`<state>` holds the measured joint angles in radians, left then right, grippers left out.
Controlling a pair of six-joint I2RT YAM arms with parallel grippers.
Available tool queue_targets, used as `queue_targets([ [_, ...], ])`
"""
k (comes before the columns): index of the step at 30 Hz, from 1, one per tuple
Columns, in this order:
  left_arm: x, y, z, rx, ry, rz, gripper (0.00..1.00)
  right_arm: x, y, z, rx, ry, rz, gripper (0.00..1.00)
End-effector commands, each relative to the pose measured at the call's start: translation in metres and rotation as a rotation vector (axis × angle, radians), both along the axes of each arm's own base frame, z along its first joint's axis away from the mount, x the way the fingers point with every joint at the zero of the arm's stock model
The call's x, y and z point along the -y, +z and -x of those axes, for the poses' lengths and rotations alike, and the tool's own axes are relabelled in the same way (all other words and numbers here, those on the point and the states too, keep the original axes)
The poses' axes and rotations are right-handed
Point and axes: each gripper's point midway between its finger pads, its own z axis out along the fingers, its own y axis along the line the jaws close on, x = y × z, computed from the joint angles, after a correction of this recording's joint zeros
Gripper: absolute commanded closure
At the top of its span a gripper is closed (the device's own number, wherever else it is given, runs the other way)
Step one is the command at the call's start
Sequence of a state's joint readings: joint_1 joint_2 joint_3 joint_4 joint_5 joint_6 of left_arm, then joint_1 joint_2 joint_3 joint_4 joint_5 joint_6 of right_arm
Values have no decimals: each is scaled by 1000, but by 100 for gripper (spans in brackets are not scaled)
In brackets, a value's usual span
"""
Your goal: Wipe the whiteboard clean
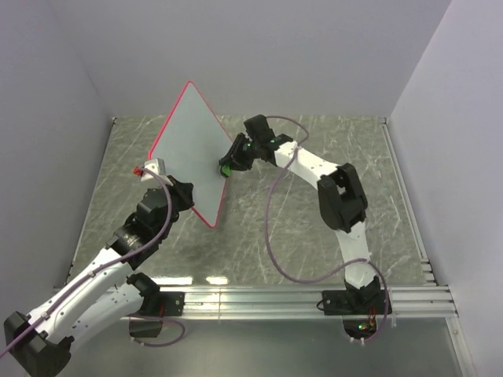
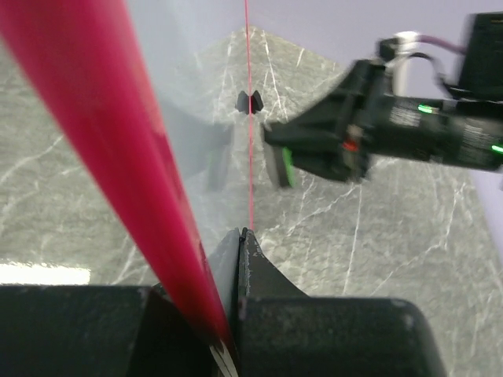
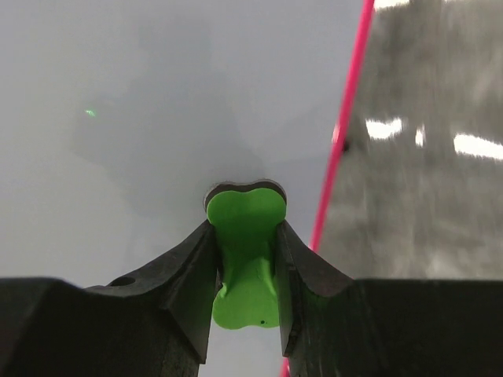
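Observation:
My left gripper (image 1: 174, 195) is shut on the whiteboard (image 1: 189, 149) and holds it upright on edge above the table, pink-red rim around a blank white face. In the left wrist view the rim (image 2: 118, 157) runs close past the lens and my gripper (image 2: 238, 239) pinches the board's edge. My right gripper (image 1: 228, 163) is shut on the green bow-shaped eraser (image 3: 245, 259) and holds its dark felt side just off the board's face (image 3: 118, 118) near the right rim. The eraser also shows in the left wrist view (image 2: 284, 166). No red scribbles are visible.
Grey marbled tabletop (image 1: 314, 236) with lilac walls at the back and sides. A metal rail (image 1: 299, 298) runs along the near edge with both arm bases. A cable (image 1: 271, 228) loops from the right arm over the table.

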<state>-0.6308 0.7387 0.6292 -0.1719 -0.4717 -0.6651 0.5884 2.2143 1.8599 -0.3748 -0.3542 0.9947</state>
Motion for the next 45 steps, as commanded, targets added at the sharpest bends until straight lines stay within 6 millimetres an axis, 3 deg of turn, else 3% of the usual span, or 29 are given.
queue_targets([
  [1,6,-49,27,-174,-198,-191,100,14,78,10,216,16,-72,100],
  [6,0,-44,9,-146,-195,-249,100,44,83,17,249,9,-17,100],
  [14,-34,-47,-41,-121,-133,-311,100,79,87,31,255,8,56,100],
  [22,-66,-54,-81,-124,-73,-397,100,99,86,51,253,22,108,100],
  [30,-102,-55,-118,-120,23,-449,100,118,66,74,212,57,183,100],
  [36,-126,-93,-128,-212,78,-482,100,135,55,90,193,76,239,100],
  [40,-111,-105,-128,-237,27,-400,100,143,51,94,188,76,261,100],
  [45,-90,-106,-121,-250,53,-255,100,154,41,95,165,66,277,100],
])
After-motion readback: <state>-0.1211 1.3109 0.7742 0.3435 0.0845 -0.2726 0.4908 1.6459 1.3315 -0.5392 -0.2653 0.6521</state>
